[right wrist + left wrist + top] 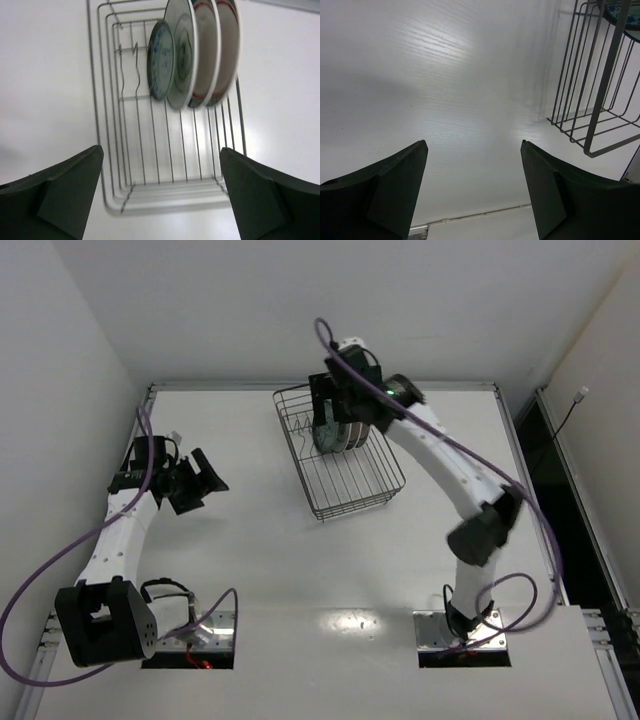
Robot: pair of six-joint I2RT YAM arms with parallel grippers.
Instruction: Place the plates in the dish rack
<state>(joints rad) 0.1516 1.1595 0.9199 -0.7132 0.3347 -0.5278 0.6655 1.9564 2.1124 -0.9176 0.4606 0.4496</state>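
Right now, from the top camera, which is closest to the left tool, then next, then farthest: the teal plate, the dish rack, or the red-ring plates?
1. dish rack: its left wall faces the left tool.
2. teal plate: left end of the row inside.
3. red-ring plates: right end of the row; the two are too close to split.

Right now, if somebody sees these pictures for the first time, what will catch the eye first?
Four plates stand upright in a row in the far half of the dish rack, the small teal plate at one end. The right gripper hangs open and empty above the rack. The left gripper, also open, is over the table to the rack's left.
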